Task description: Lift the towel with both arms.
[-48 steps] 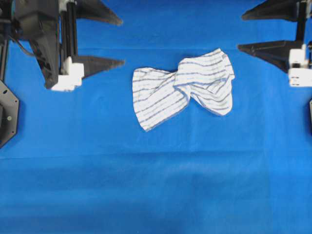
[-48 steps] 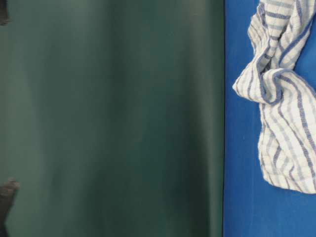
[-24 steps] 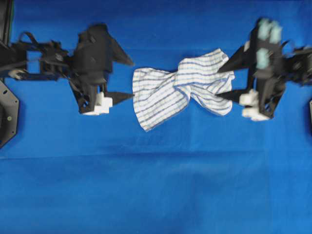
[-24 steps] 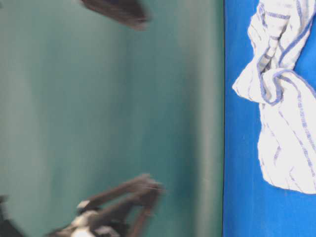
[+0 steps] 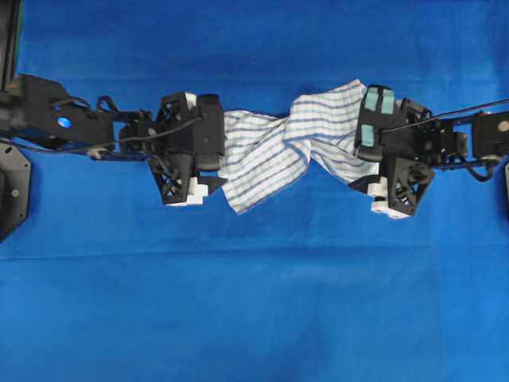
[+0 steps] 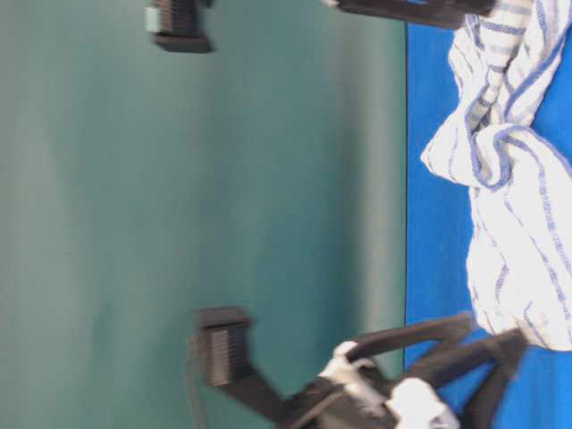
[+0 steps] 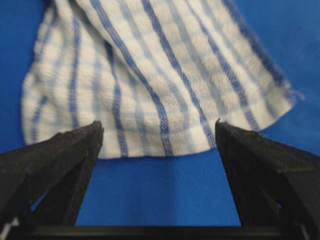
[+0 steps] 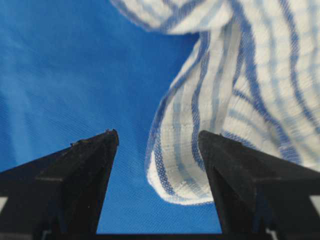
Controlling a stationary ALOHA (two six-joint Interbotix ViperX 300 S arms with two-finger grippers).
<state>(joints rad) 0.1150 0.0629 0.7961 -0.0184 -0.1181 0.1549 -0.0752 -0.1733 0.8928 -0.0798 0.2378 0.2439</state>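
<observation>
On the blue-covered counter (image 5: 254, 302), nearest the viewer in the overhead view, there is only bare cloth. Beyond that, about mid-scene, the towel (image 5: 294, 139) lies crumpled and twisted at its middle, white with thin blue and grey stripes, resting flat on the blue cover.

At the towel's left end sits the left gripper (image 5: 216, 155), its black fingers spread wide; the left wrist view shows both fingers (image 7: 55, 160) apart with the towel's (image 7: 150, 85) edge lying just ahead between them, not pinched. The left arm (image 5: 56, 123) runs off toward the left edge.

At the towel's right end is the right gripper (image 5: 359, 163), also spread wide, carried by the right arm (image 5: 445, 139) with teal patches on its housing. In the right wrist view its fingers (image 8: 85, 170) stand apart, and a folded corner of the towel (image 8: 200, 150) lies between them, close by the right-hand finger; whether it touches cannot be told.

The table-level view shows the towel (image 6: 518, 179) lying on the blue surface, with dark gripper parts near both of its ends.
</observation>
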